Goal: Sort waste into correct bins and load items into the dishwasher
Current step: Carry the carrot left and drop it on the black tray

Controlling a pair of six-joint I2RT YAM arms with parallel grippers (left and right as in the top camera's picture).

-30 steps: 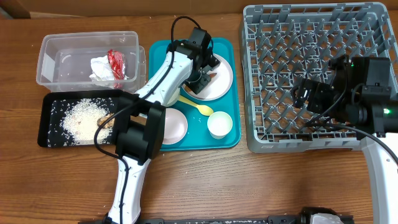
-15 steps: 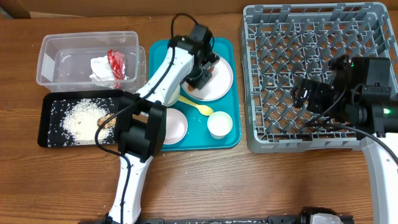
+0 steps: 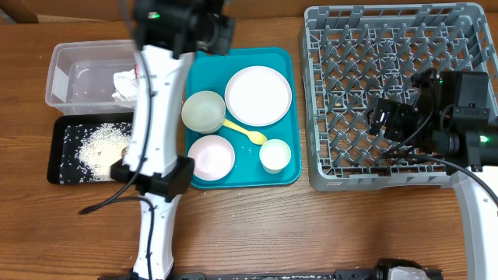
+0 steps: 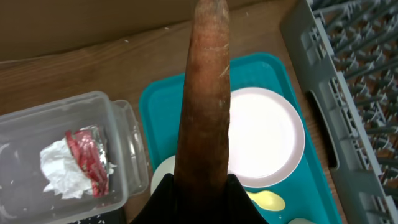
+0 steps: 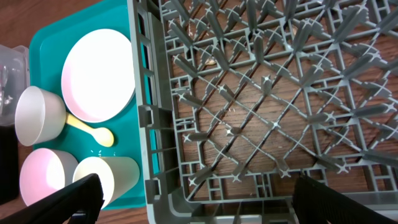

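1. Between the pressed-in fingers of the left gripper (image 4: 202,199), the orange-brown carrot-like stick (image 4: 205,93) is pinched by its near end. Its long axis runs straight ahead of the jaws, along the gripper's own pointing line, and its far end leaves the wrist picture.
2. Beneath the stick, well below the gripper, lies the teal tray (image 4: 155,99). The white plate (image 4: 267,137) sits just right of the stick's line.
3. Left of the gripper and below it stands the clear tub (image 4: 37,124), holding the crumpled napkin (image 4: 53,168) and the red wrapper (image 4: 87,158). No food shows in it.
4. Farther out, left of the gripper and back toward the arm's base, the overhead view shows the black tray (image 3: 56,159) carrying the loose rice (image 3: 97,148).
5. Because the rice is there, the black tray looks like the food bin, so the stick probably belongs there. The coming move turns on this offset: the gripper has to travel back and left, past the tub's near wall.
6. The tray is shallow, so the stick would likely do best released low and lying along the tray's length, or it may roll over the rim.
7. Far to the right, the right gripper (image 5: 199,202) hangs over the dish rack (image 3: 350,47) with its fingers spread and nothing between them. It is well apart from both bins, so the left arm is the nearer one.
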